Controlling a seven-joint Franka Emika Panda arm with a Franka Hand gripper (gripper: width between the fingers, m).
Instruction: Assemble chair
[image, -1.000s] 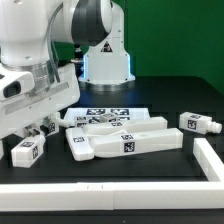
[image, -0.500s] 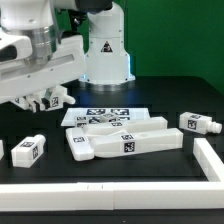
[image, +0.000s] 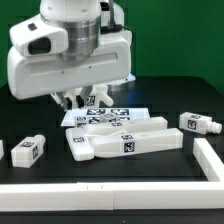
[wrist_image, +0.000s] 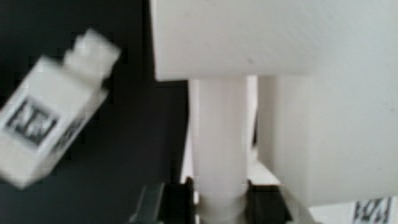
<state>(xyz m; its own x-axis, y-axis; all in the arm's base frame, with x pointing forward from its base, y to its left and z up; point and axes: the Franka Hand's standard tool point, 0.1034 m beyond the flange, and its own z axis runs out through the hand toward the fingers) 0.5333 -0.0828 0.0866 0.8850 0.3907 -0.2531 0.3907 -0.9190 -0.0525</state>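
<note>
The gripper (image: 83, 99) is seen hanging near the left end of the marker board (image: 108, 114). Its jaws are drawn nearly together and clamped on a slim white chair piece (wrist_image: 222, 135), which in the wrist view is shown running straight out between the dark fingertips (wrist_image: 169, 207). The piece is held clear of the table (image: 185, 155), presumably so that it can be carried toward the long bars (image: 125, 141) in the middle without anything being snagged. A tagged block (image: 27, 150) is left at the near left, and a second block (image: 197, 123) sits at the right, well apart. Against a second ago, the arm has been swung from low at the left up toward the centre. The piece has been lifted off the table with it, and the loose parts have been left unmoved.
</note>
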